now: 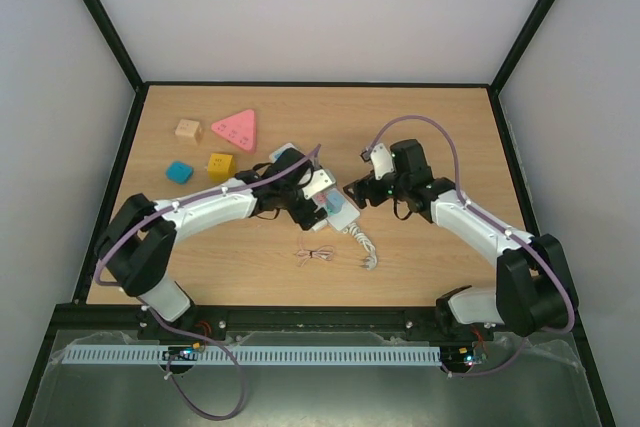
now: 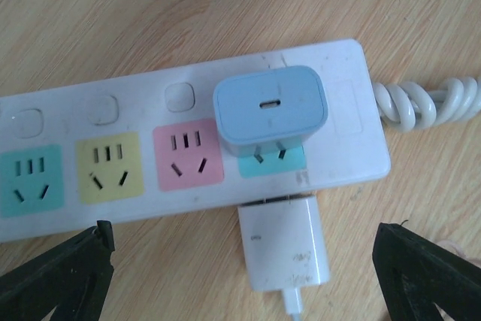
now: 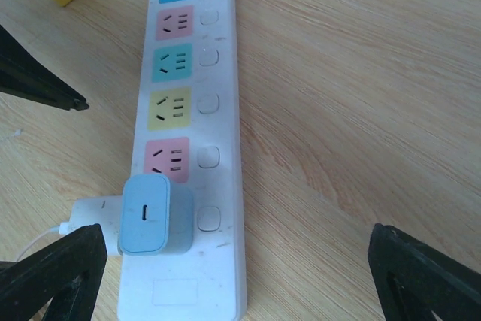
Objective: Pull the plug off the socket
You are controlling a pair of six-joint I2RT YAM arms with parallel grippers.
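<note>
The socket (image 2: 150, 103), a long white power strip with coloured outlet patches, lies on the wood table; it also shows in the right wrist view (image 3: 222, 73) and the top view (image 1: 343, 217). A light-blue adapter (image 2: 270, 110) sits in its end teal outlet, also seen in the right wrist view (image 3: 154, 216). The plug (image 2: 285, 242), a white boxy adapter, lies flat on the table against the strip's long side, a white cable stub at its rear; its edge shows in the right wrist view (image 3: 94, 212). My left gripper (image 2: 244, 276) is open above the plug. My right gripper (image 3: 239, 276) is open over the strip's end.
The strip's thick curled white cord (image 2: 428, 103) runs off its end toward the table's front (image 1: 365, 247). A thin pinkish cable bundle (image 1: 315, 255) lies near it. A pink triangle (image 1: 235, 129), tan cube (image 1: 187, 130), yellow cube (image 1: 221, 164) and blue piece (image 1: 179, 171) sit at the back left.
</note>
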